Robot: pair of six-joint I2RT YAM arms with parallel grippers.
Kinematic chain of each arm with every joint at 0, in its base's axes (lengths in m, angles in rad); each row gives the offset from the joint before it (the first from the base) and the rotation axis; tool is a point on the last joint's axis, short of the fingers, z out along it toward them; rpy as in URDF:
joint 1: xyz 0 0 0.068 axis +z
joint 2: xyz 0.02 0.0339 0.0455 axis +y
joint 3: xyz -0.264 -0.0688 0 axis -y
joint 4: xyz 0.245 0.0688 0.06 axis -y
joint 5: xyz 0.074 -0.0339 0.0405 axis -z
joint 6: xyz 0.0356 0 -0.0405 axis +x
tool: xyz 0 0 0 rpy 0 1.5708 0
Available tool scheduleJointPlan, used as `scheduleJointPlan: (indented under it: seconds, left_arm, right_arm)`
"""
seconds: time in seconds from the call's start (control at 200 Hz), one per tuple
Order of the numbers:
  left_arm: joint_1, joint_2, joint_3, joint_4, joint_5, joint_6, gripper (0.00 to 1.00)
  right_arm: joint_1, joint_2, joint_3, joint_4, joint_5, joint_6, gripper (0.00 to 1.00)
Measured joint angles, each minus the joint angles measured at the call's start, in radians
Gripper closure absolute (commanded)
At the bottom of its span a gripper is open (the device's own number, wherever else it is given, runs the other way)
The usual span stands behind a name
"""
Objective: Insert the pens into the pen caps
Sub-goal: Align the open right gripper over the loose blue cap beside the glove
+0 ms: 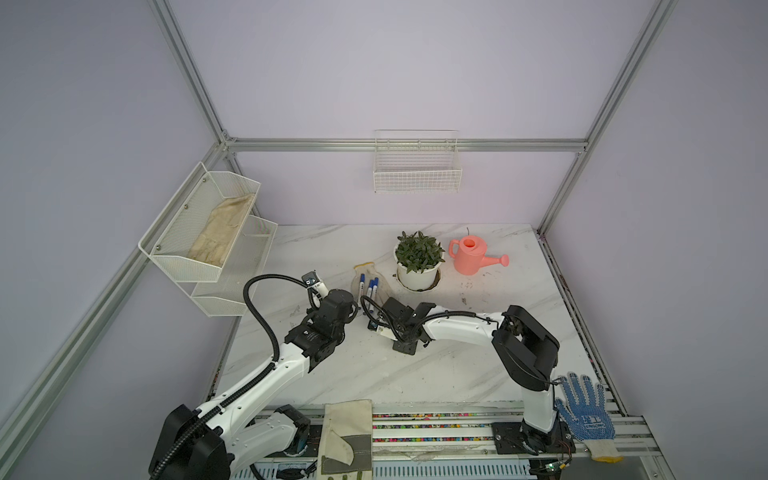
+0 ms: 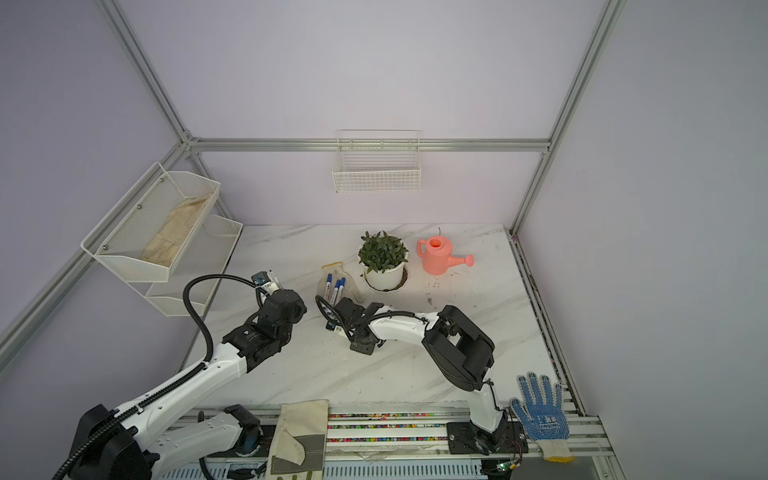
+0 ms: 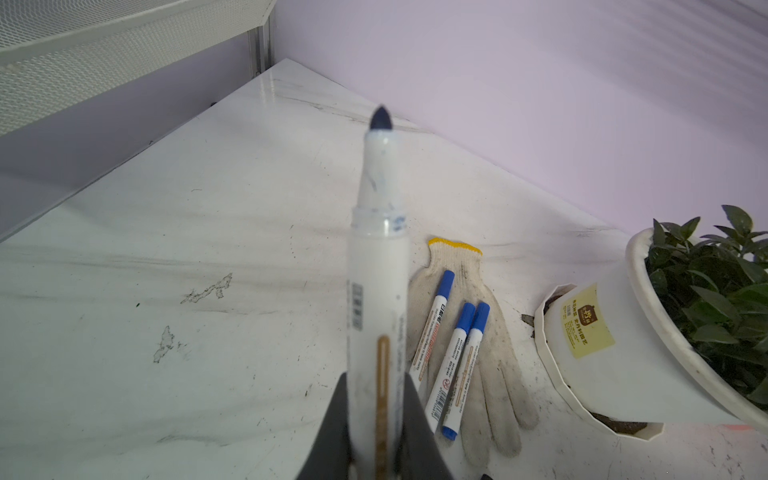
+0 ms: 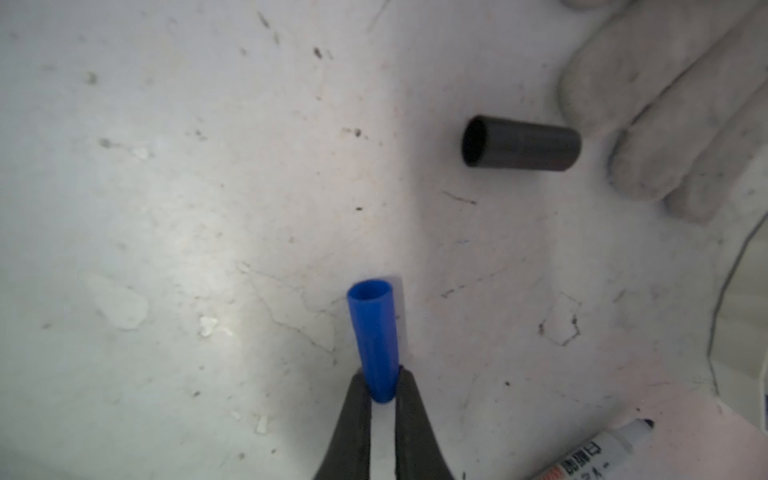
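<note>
The left claw point(image 3: 376, 386) is closed on a white pen point(image 3: 376, 270) w/o cap, its dark tip pointing away from the claw, above the counter point(image 3: 166, 249). The right claw point(image 4: 380, 374) pinches the closed end of a blue cap point(image 4: 374, 328). A black cap point(image 4: 521, 142) lies on its side just beside a glove point(image 3: 494, 374). Three capped pens point(image 3: 453, 357) lie on the glove. Another uncapped pen point(image 4: 602, 453) lies on the counter.

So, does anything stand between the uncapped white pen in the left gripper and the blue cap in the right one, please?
Nothing visible does: the white marker pen in the left gripper points into open air, and the blue plastic cap in the right gripper faces bare tabletop.
</note>
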Motion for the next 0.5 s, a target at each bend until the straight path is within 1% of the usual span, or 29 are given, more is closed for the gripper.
scheduleJointPlan:
  seconds: [0.05, 0.12, 0.2, 0.26, 0.35, 0.5]
  left_arm:
    - [0.0, 0.006, 0.0, 0.0, 0.0, 0.0, 1.0]
    - [0.0, 0.008, 0.0, 0.0, 0.0, 0.0, 1.0]
    - [0.0, 0.01, 0.0, 0.0, 0.0, 0.0, 1.0]
    - [0.0, 0.013, 0.0, 0.0, 0.0, 0.0, 1.0]
    - [0.0, 0.02, 0.0, 0.0, 0.002, 0.0, 1.0]
    - [0.0, 0.034, 0.0, 0.002, 0.005, 0.0, 1.0]
  right_arm:
    - [-0.012, 0.0, -0.006, 0.028, 0.017, -0.012, 0.76]
    - [-0.031, 0.0, -0.011, 0.062, 0.034, -0.02, 0.66]
    - [-0.053, -0.003, -0.018, 0.098, 0.043, -0.017, 0.59]
    - [-0.072, -0.008, -0.024, 0.118, 0.04, 0.001, 0.58]
    - [-0.113, -0.015, -0.026, 0.137, 0.016, 0.054, 0.59]
    - [-0.188, -0.042, -0.025, 0.137, -0.092, 0.19, 0.64]
